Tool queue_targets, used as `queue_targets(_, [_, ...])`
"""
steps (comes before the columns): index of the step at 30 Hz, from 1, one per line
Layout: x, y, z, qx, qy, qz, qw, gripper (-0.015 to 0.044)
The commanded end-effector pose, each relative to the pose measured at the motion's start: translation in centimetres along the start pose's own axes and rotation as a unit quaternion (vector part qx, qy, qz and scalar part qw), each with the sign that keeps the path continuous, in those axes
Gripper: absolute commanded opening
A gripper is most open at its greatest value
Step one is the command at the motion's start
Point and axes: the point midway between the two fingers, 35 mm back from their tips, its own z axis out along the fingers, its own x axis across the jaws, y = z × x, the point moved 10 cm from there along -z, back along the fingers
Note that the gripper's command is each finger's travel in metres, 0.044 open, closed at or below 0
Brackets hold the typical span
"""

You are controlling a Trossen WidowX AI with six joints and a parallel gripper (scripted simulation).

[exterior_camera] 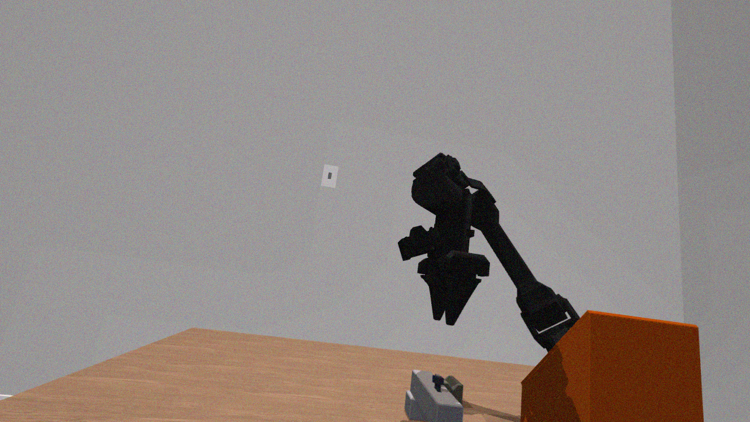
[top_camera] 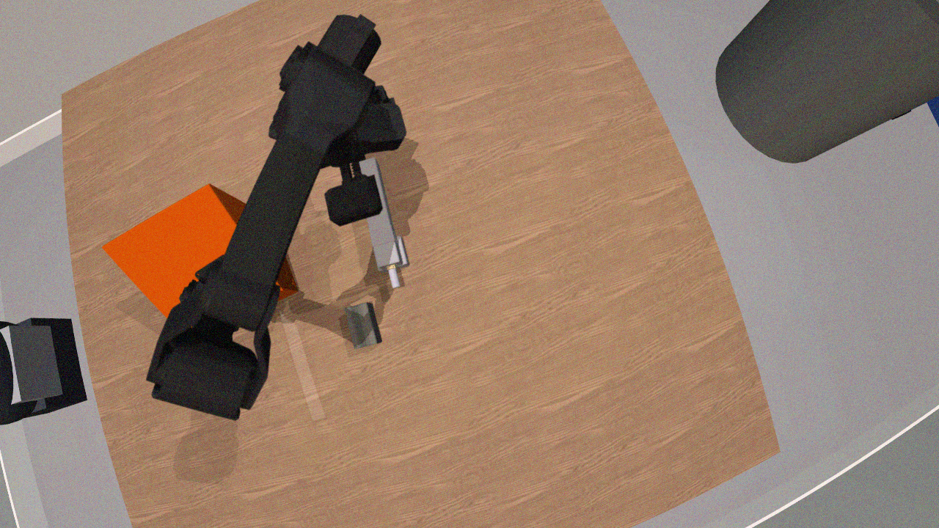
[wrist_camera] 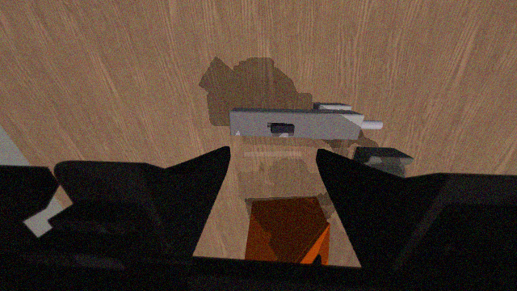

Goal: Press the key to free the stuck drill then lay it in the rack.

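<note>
Currently, jaws spread above grey block (top_camera: 387, 229) (exterior_camera: 432, 398) (wrist_camera: 303, 123), pinching nothing. Dark key (exterior_camera: 437, 382) (wrist_camera: 282, 128) sits low in block's top; pale drill (top_camera: 394, 276) (wrist_camera: 372, 124) juts from block's end, over wooden surface (top_camera: 557, 295) (exterior_camera: 235, 377) (wrist_camera: 121, 48).

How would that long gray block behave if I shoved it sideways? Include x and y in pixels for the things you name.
The long gray block (top_camera: 384, 236) (exterior_camera: 432, 401) (wrist_camera: 250, 123) looks stiff, judging by its straight edges. Its flat faces suggest sliding across the wooden table (top_camera: 557, 262) (exterior_camera: 262, 377) (wrist_camera: 424, 61), not rolling. A high push might tip it, given its narrow body.
</note>
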Motion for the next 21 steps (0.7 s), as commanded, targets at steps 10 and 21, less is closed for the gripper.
queue_targets(10, [-7.2,1.4,4.2,-0.007,0.018,-0.344,0.939,0.0440])
queue_targets(21, [-13.6,0.8,7.5,-0.016,0.015,-0.583,0.812,0.0440])
